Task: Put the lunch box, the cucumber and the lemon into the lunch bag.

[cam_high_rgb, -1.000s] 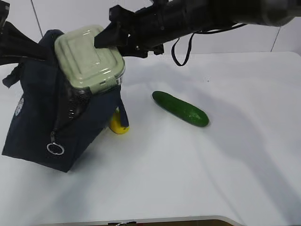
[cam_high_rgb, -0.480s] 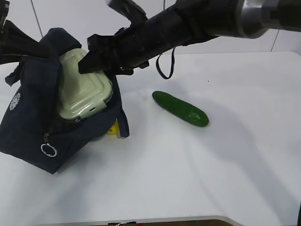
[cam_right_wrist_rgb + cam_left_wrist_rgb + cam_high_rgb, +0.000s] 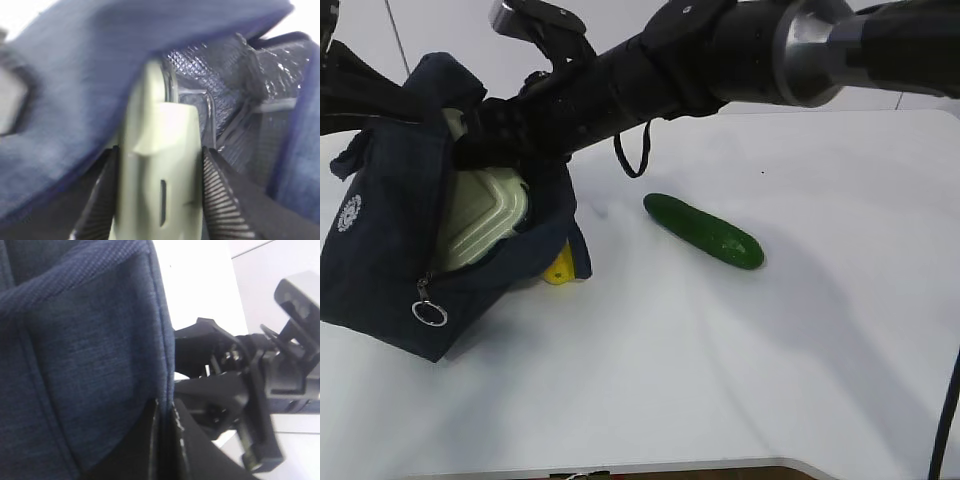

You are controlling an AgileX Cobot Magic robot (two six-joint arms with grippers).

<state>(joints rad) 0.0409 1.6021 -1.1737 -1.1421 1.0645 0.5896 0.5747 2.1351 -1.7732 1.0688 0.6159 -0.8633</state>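
Progress stands at roughly the first of three items, and that one is not finished. The lunch box (image 3: 485, 222) sits partway inside the bag (image 3: 390, 260), tilted, its pale green lid facing out through the open zipper mouth. The right gripper (image 3: 160, 200) reaches deep into that opening and pinches the box across its lid edge, a ribbed pad pressed on either side; mesh lining shows just behind it. So the box is gripped, not yet released.

The left gripper (image 3: 165, 440) is pressed together on a fold of navy fabric at the bag's upper edge, apparently holding the mouth open from the far left side while the other arm works.

The lemon (image 3: 559, 268) lies on the tabletop (image 3: 740, 370), touching or just beside the bag's lower right corner and partly hidden by it. The cucumber (image 3: 703, 231) lies well apart to the right, slanted, untouched.

What is left, as a judgement: seat the box fully and let go, then fetch the lemon and the cucumber in turn. The lemon's spot tight against the bag may make it awkward to reach. The bag leans rather than standing square, so it could shift if its held edge is let go.
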